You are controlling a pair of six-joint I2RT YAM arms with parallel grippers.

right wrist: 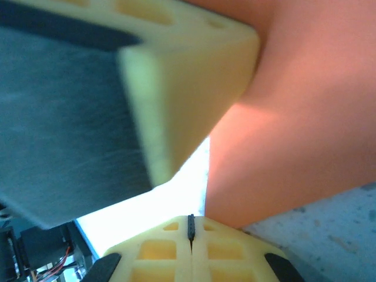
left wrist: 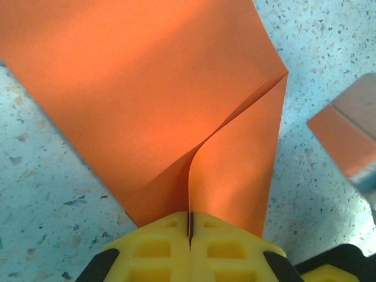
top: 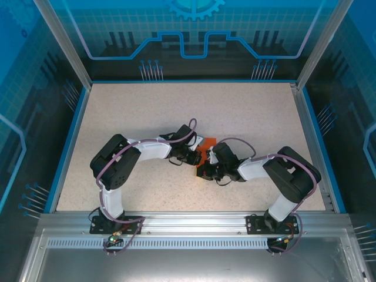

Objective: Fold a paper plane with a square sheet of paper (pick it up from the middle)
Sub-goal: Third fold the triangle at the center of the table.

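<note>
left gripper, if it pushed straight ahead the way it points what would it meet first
The thin bright orange sheet of paper pinched in the left gripper itself; beyond it, probably the speckled table, though depth is unclear.

Left tool [left wrist: 190, 222] and right tool [right wrist: 190, 224] pinched closed, facing each other closely

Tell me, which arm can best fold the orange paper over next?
Probably left: the left gripper is shut on the square sheet of paper, pinching a raised fold. The right gripper is shut beside the paper's edge; its grip is unclear.
</note>
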